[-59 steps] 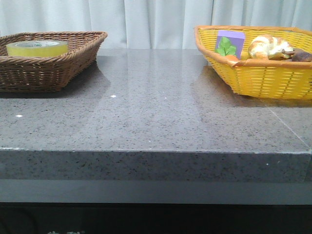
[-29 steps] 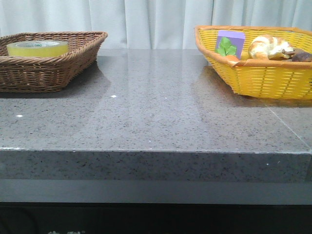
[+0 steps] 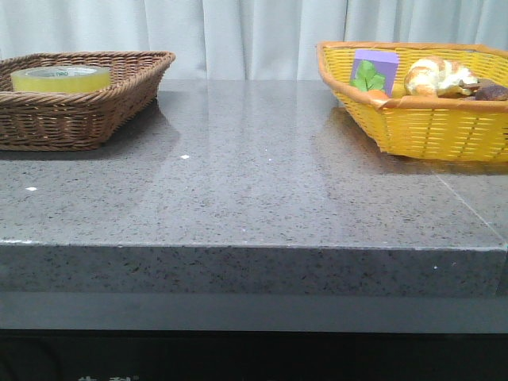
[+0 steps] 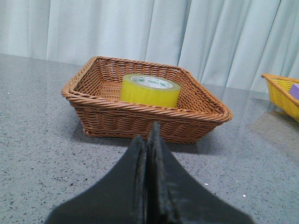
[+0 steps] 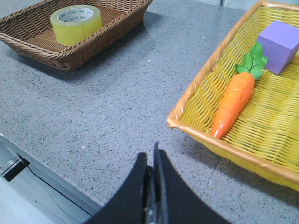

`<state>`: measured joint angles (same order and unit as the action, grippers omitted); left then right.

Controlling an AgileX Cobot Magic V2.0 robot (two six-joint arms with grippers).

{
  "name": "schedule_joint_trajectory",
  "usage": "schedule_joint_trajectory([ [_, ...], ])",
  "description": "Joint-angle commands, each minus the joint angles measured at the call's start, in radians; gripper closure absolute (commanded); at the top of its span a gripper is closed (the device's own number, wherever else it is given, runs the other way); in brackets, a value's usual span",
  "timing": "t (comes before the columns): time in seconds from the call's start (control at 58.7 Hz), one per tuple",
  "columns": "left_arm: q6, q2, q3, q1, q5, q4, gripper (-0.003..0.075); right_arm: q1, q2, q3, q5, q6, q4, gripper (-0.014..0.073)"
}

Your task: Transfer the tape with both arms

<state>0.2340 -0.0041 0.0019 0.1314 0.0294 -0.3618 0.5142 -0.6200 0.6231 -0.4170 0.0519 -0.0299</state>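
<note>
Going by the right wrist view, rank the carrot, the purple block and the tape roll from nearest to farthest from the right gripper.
1. The carrot, lying along the near rim inside the yellow basket, is nearest the right gripper.
2. The purple block, deeper in the same basket, just beyond the carrot's leaves.
3. The tape roll, across the counter in the brown wicker basket.

Matte black wedge-shaped fingers on left claw [image 4: 147, 140] & right claw [image 5: 153, 161], tapering to thin tips.
</note>
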Motion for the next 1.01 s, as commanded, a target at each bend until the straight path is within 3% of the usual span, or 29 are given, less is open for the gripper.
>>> schedule_joint_trajectory([
  [0.0,-0.08,-0.017,0.01,-0.001,-0.082,0.081,0.0741,-0.004,0.003,0.024,0.071,-0.004,0.001,0.0708],
  [0.085,-0.187,-0.02,0.009,-0.001,-0.056,0.207,0.0741,-0.004,0.003,0.024,0.068,-0.004,0.001,0.0708],
  [0.205,-0.192,-0.02,0.009,0.009,-0.056,0.258,0.0741,-0.004,0.003,0.024,0.063,-0.004,0.001,0.0708],
  [0.75,-0.192,-0.02,0.009,-0.03,-0.062,0.258,0.0741,-0.004,0.003,0.024,0.063,-0.004,0.001,0.0708],
  [0.989,-0.192,-0.02,0.009,-0.035,-0.143,0.256,0.0741,-0.004,0.003,0.024,0.063,-0.004,0.001,0.0708],
])
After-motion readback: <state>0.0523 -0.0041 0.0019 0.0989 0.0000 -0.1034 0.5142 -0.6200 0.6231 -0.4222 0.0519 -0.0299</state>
